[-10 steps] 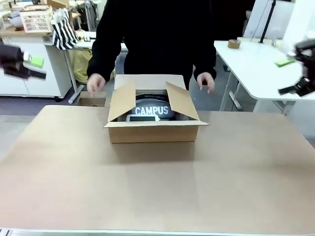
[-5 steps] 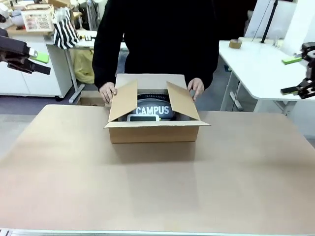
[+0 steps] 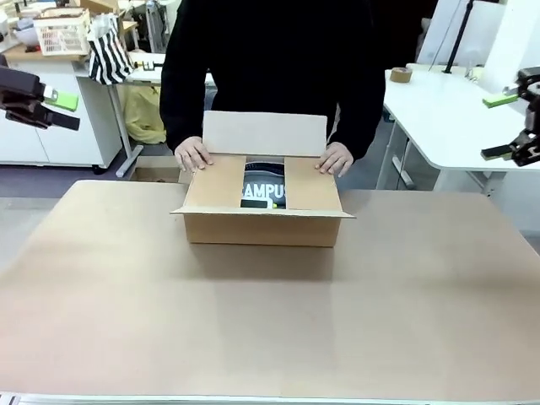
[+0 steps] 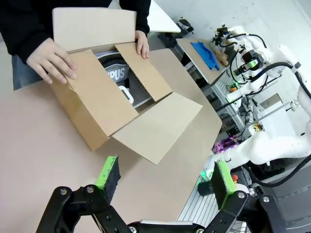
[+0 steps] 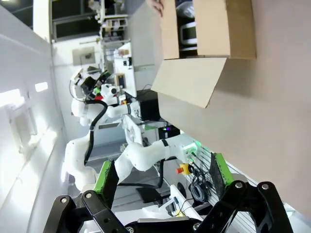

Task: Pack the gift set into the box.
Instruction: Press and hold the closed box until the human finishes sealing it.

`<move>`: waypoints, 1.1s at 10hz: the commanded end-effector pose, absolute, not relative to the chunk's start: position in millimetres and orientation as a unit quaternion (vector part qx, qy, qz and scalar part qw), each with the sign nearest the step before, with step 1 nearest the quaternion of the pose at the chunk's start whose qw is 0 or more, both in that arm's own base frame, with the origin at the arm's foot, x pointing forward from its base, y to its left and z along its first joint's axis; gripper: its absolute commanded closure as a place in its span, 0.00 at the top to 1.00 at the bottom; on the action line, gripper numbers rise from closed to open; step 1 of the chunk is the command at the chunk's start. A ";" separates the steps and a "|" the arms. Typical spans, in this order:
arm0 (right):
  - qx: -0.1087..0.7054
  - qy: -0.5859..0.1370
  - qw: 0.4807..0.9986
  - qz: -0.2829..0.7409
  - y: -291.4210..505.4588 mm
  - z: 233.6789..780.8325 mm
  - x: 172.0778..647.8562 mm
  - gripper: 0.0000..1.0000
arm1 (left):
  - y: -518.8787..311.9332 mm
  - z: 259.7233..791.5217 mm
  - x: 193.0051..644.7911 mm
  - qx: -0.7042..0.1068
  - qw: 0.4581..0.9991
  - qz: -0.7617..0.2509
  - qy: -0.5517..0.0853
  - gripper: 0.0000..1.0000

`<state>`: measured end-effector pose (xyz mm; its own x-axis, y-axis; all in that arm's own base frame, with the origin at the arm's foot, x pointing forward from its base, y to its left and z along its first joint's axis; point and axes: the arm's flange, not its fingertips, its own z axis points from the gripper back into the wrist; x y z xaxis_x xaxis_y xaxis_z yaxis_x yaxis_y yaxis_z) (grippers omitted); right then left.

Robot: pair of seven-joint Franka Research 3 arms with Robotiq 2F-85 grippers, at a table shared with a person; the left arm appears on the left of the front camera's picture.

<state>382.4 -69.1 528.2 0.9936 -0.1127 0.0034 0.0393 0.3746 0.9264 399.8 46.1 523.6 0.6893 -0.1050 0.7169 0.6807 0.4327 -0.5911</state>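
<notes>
Gift set [image 3: 264, 192] is down inside the box [image 3: 261, 228], with the person's hands [image 3: 194, 155] pressing the side flaps over it. My left gripper [image 4: 165, 175] and right gripper [image 5: 159, 177] both hang wide open, well clear. I reckon the carton's light, with stiff walls and springy flaps, so I'd pinch a flap edge.

Even, bright indoor light; soft shadow before box [image 3: 261, 228]; front view slightly soft; wrist views bowed at edges.
</notes>
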 end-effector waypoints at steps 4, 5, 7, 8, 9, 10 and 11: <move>0.555 -0.035 0.830 -0.029 -71.6 526.2 380.6 1.00 | 42.6 522.9 398.5 -0.477 0.784 -0.244 -0.314 1.00; 0.555 -0.035 0.830 -0.029 -71.6 526.2 380.6 1.00 | 42.6 522.9 398.5 -0.477 0.784 -0.244 -0.314 1.00; 0.555 -0.035 0.830 -0.029 -71.6 526.2 380.6 1.00 | 42.6 522.9 398.5 -0.477 0.784 -0.244 -0.314 1.00; 0.555 -0.035 0.830 -0.029 -71.6 526.2 380.6 1.00 | 42.6 522.9 398.5 -0.477 0.784 -0.244 -0.314 1.00; 0.555 -0.035 0.830 -0.029 -71.6 526.2 380.6 1.00 | 42.6 522.9 398.5 -0.477 0.784 -0.244 -0.314 1.00; 0.555 -0.035 0.830 -0.029 -71.6 526.2 380.6 1.00 | 42.6 522.9 398.5 -0.477 0.784 -0.244 -0.314 1.00; 0.555 -0.035 0.830 -0.029 -71.6 526.2 380.6 1.00 | 42.6 522.9 398.5 -0.477 0.784 -0.244 -0.314 1.00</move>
